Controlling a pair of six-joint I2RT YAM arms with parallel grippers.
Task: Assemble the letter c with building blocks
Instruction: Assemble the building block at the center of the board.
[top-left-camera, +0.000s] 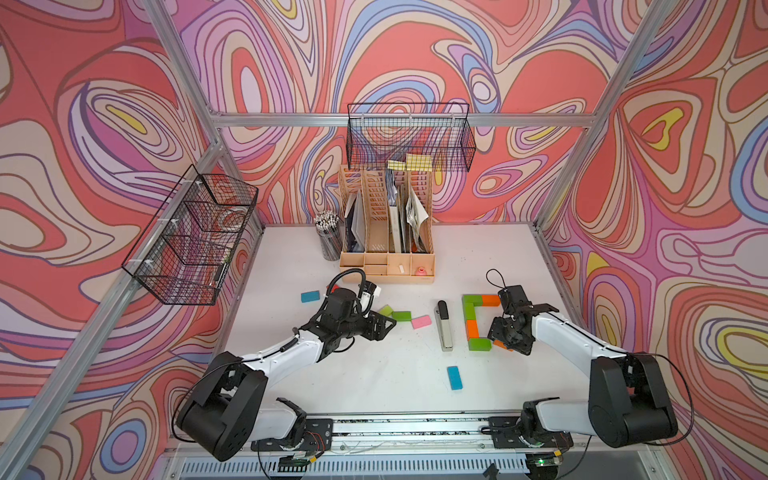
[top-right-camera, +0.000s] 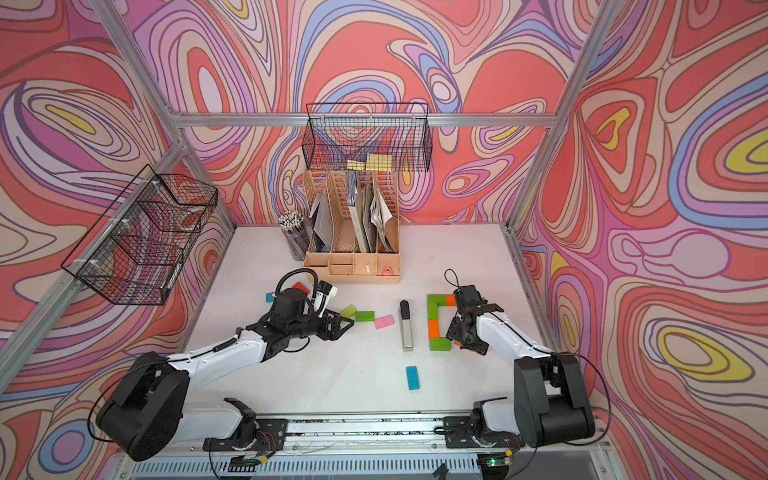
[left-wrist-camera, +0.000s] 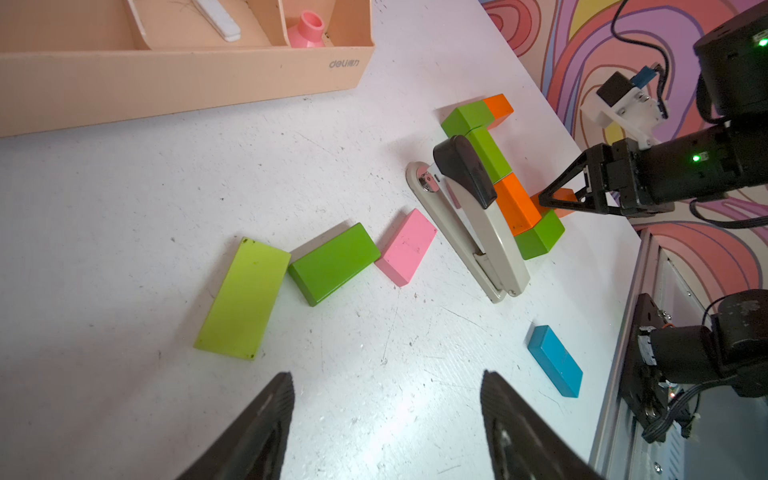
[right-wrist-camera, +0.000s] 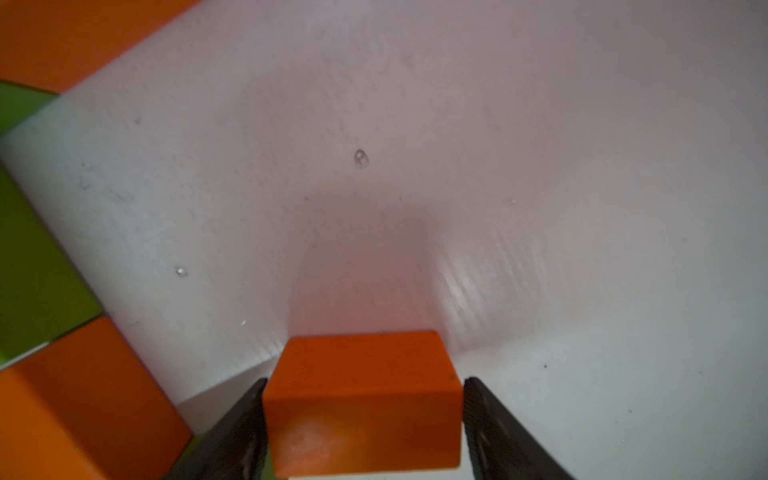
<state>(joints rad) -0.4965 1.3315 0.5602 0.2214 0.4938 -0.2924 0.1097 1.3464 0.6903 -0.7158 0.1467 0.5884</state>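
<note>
The letter c (top-left-camera: 472, 328) lies right of centre as a bracket of green and orange bricks, seen too as letter c (left-wrist-camera: 515, 208). My right gripper (top-left-camera: 500, 338) is at the end of its near arm, with the orange block (right-wrist-camera: 361, 374) between the jaws. No gaps show at either of its sides, but the gripper is open. My left gripper (left-wrist-camera: 386, 386) hovers open and empty over bare table, near the lime block (left-wrist-camera: 243, 299), green block (left-wrist-camera: 332, 264) and pink block (left-wrist-camera: 407, 247). Blue blocks lie at the far left (top-left-camera: 310, 296) and near the front (top-left-camera: 454, 377).
A silver-and-black stapler (top-left-camera: 444, 328) lies just left of the letter's spine. A wooden desk organizer (top-left-camera: 387, 266) and a pencil cup (top-left-camera: 329, 241) stand at the back. A red block (top-right-camera: 300, 287) peeks out behind the left arm. Wire baskets hang on the walls.
</note>
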